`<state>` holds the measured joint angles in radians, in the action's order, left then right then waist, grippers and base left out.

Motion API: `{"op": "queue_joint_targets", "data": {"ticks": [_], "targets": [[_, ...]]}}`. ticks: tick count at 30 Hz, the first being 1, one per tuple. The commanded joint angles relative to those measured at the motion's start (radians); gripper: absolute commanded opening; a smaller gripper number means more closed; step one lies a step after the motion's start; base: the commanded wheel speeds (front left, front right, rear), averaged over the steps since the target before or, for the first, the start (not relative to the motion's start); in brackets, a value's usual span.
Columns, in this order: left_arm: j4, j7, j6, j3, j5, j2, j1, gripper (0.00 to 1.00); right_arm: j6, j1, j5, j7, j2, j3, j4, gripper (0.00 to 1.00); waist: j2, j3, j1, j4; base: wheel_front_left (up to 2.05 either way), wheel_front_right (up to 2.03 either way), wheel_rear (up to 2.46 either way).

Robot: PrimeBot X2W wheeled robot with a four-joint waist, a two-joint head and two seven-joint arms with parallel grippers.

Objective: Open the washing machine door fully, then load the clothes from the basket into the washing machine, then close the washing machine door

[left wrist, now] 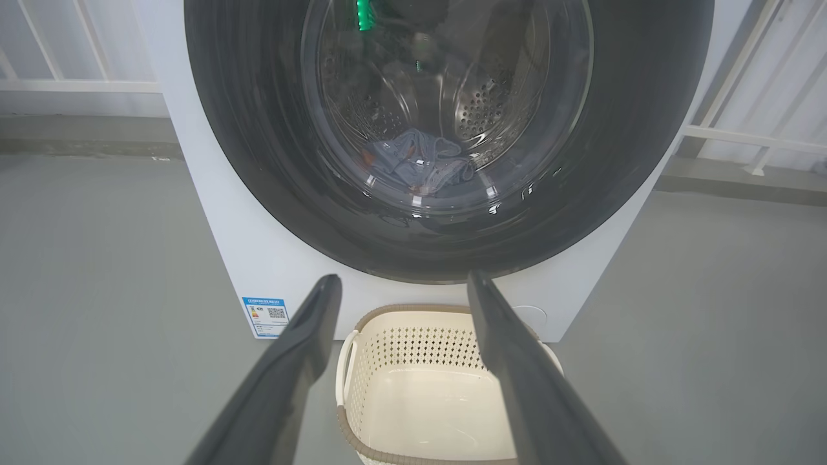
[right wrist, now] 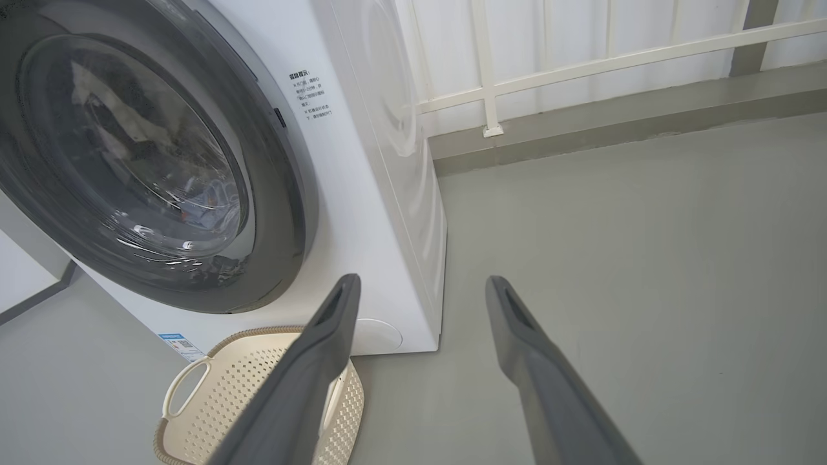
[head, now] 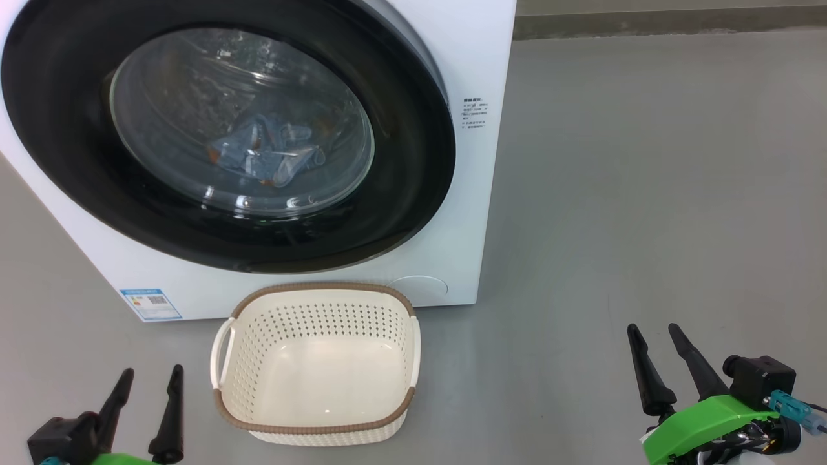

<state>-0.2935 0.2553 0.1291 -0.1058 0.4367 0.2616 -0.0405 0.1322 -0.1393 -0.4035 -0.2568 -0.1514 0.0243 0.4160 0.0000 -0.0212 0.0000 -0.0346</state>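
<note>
- The large round glossy black washing machine door point(head: 226, 139), with a clear bulging glass bowl at its centre, lies flush against the front of the big white front-loading washing machine point(head: 481, 161). It looks shut, as a finished load would call for.
- Behind the glass, the clothes point(head: 265, 155), soft light blue fabric with orange marks, lie heaped at the drum's 6 o'clock, where loose garments settle. Reflections keep me from telling the two pieces apart.
- At 6 o'clock from the door, the small cream perforated plastic basket point(head: 321, 286) with a brown woven-look rim stands on the grey floor point(head: 646, 194), just before the machine, with nothing in it. Set there, it probably made for a short reach to the opening.
- A small blue label point(head: 150, 303) sits at the door's 7 o'clock.
- The left hand point(head: 152, 370) hangs at the basket's 8 o'clock, fingers spread, holding nothing.
- The right hand point(head: 652, 327) is at the basket's 3 o'clock, well apart from it, likewise spread and holding nothing.
- Both are low and off the door, so I judge the task complete.
</note>
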Motion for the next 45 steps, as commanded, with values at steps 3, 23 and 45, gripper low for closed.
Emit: {"op": "queue_joint_targets", "data": {"ticks": [3, 23, 45], "targets": [[0.013, 0.006, 0.002, 0.047, -0.003, 0.023, -0.03, 1.0, -0.002, 0.004, 0.01, -0.005, -0.005, 0.022, -0.026, 1.0, 0.0, 0.002, 0.0, -0.001, 0.0, 0.0, 0.0], [-0.031, -0.038, 0.0, 0.022, 0.12, -0.058, 0.007, 0.0, 0.0, 0.018, -0.123, 0.039, 0.024, -0.014, 0.021, 0.0, 0.0, 0.005, 0.0001, 0.002, 0.0, 0.0, 0.0], [-0.016, -0.103, 0.0, 0.061, 0.326, -0.088, -0.008, 0.0, 0.0, 0.02, -0.335, 0.104, 0.039, -0.038, -0.016, 0.0, 0.0, 0.007, 0.0, 0.008, 0.0, 0.0, 0.0]]}}
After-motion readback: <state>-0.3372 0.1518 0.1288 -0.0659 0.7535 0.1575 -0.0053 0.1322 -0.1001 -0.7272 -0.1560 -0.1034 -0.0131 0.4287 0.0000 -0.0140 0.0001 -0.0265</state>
